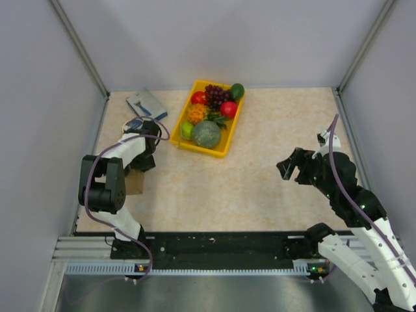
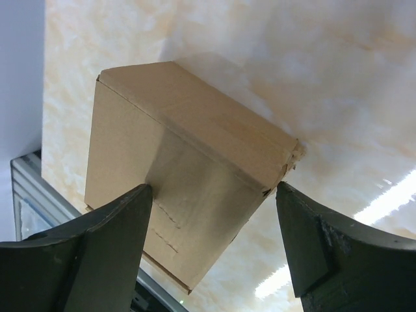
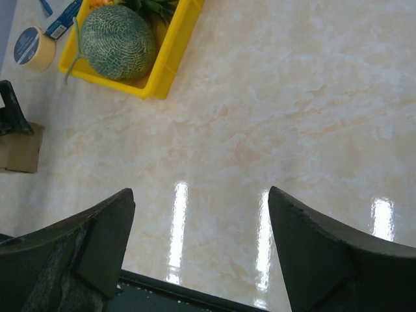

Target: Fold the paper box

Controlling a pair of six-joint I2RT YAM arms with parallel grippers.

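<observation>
The paper box is a plain brown cardboard block, folded shut, lying on the table at the near left. In the top view only its corner shows under the left arm. It also shows far left in the right wrist view. My left gripper is open just above the box, one finger over each side and neither pressing on it. In the top view the left gripper points down at the box. My right gripper is open and empty above bare table at the right.
A yellow tray of toy fruit, with a green melon, stands at the back centre. A blue-grey packet and a tape roll lie at the back left. Grey walls close in both sides. A metal rail runs along the near edge.
</observation>
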